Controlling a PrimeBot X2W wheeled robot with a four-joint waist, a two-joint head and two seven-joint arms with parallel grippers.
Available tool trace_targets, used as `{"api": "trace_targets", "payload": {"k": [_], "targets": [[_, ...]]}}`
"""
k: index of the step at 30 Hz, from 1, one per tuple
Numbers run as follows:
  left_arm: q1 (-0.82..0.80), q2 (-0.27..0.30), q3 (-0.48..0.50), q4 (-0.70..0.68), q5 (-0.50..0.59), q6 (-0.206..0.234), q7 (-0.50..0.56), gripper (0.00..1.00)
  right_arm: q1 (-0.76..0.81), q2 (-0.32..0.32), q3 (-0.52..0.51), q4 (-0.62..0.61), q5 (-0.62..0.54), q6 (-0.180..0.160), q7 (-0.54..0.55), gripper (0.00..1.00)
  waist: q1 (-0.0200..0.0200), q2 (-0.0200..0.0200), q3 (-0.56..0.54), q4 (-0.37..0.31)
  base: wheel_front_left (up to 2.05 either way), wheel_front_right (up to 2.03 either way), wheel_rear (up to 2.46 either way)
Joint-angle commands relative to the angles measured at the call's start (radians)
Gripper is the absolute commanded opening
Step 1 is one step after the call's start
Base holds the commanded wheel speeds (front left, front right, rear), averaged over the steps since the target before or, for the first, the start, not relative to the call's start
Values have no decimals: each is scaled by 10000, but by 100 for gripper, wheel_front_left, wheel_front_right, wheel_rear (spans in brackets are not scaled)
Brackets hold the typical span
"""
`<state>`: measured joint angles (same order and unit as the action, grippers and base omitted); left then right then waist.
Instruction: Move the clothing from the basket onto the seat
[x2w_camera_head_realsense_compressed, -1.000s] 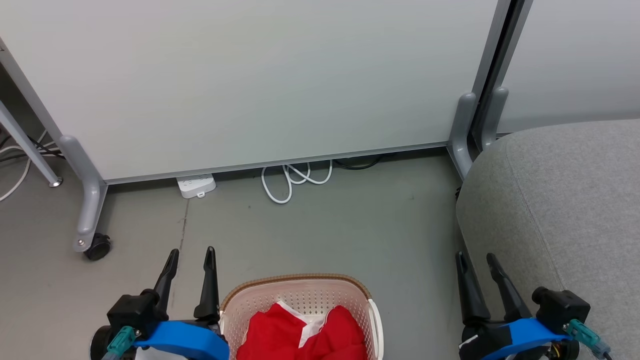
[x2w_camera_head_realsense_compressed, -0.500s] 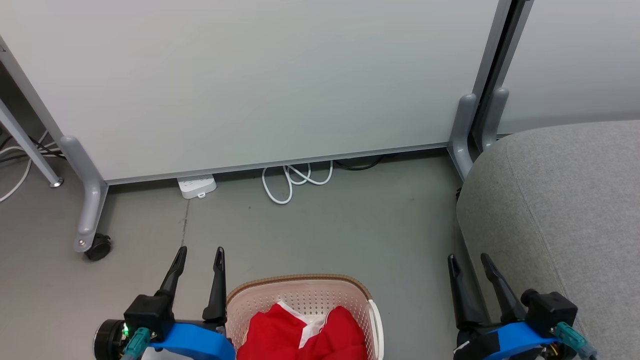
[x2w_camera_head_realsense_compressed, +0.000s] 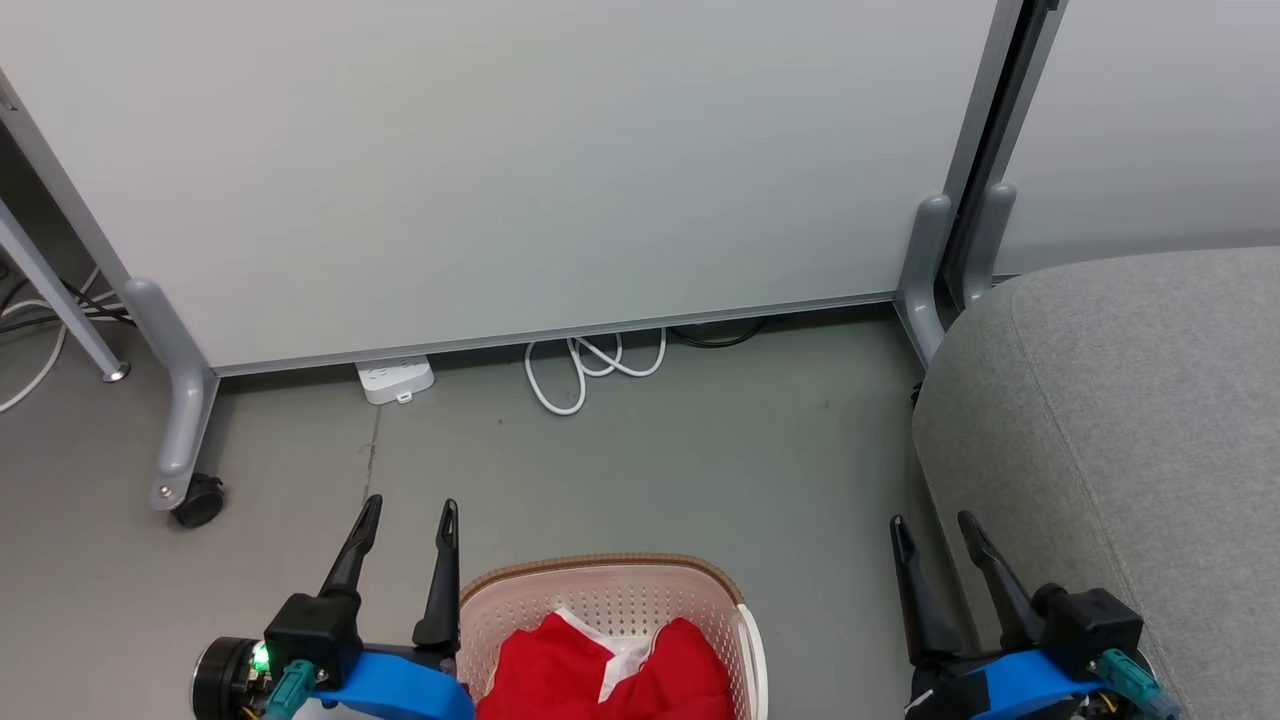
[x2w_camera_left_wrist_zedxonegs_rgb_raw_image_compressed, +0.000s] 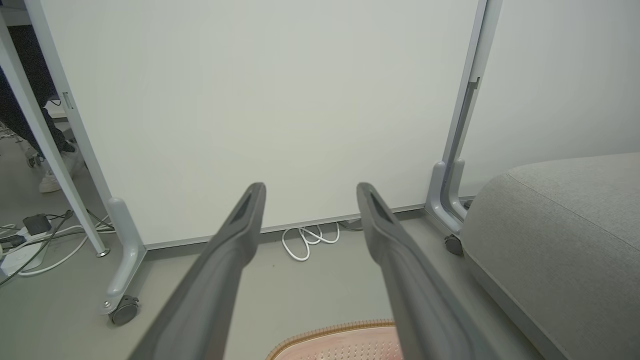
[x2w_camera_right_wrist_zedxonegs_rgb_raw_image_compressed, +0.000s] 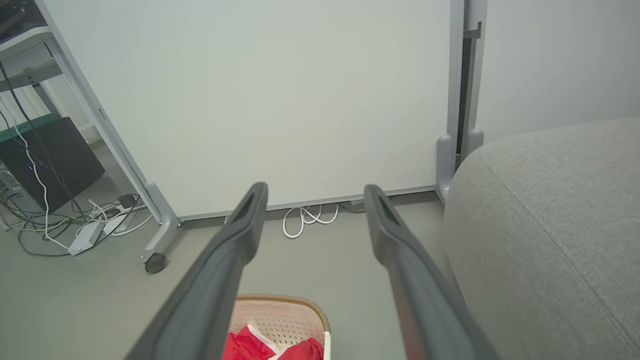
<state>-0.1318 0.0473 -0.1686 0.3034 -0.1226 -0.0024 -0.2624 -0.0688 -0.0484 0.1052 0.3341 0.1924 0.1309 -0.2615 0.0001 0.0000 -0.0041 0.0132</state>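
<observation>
The cream basket with a brown rim stands on the floor at the bottom centre of the head view, holding red clothing with white trim. The grey seat fills the right side. My left gripper hangs open just left of the basket, nothing between its fingers. My right gripper is open between the basket and the seat's edge. The right wrist view shows the basket, the clothing and the seat. The left wrist view catches the basket rim and the seat.
A white partition panel on grey wheeled legs closes off the far side. A white power strip and a coiled white cable lie at its foot. More cables lie on the floor at left.
Both grippers have shifted slightly inward toward the basket, still open. The head camera has tilted a little, so the whole scene sits a bit lower.
</observation>
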Motion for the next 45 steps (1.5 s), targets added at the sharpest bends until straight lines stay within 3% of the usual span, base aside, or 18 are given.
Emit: {"api": "trace_targets", "payload": {"k": [1,16,23,33,45], "targets": [[26,56,18,26,-51,59,-37,100,-9,-33,-17,37,-26,-3,-56,100,-1,0,-14,5,0,0,0],[0,55,-5,174,-130,22,-36,100,-52,-33,-76,151,58,-3,-54,100,-1,0,-3,20,0,0,0],[-589,54,-225,579,126,-295,-36,100,-214,-32,-72,98,69,-3,-54,100,-1,0,308,-45,0,0,0],[-2435,277,-667,1975,719,-968,-36,100,-961,-30,-138,-132,-8,-3,-54,100,-1,0,1683,-447,0,0,0],[-4378,899,-1914,4028,1121,-1264,-36,100,-2155,-29,-162,-484,91,-3,-33,100,-1,0,3570,-1126,0,0,0]]}}
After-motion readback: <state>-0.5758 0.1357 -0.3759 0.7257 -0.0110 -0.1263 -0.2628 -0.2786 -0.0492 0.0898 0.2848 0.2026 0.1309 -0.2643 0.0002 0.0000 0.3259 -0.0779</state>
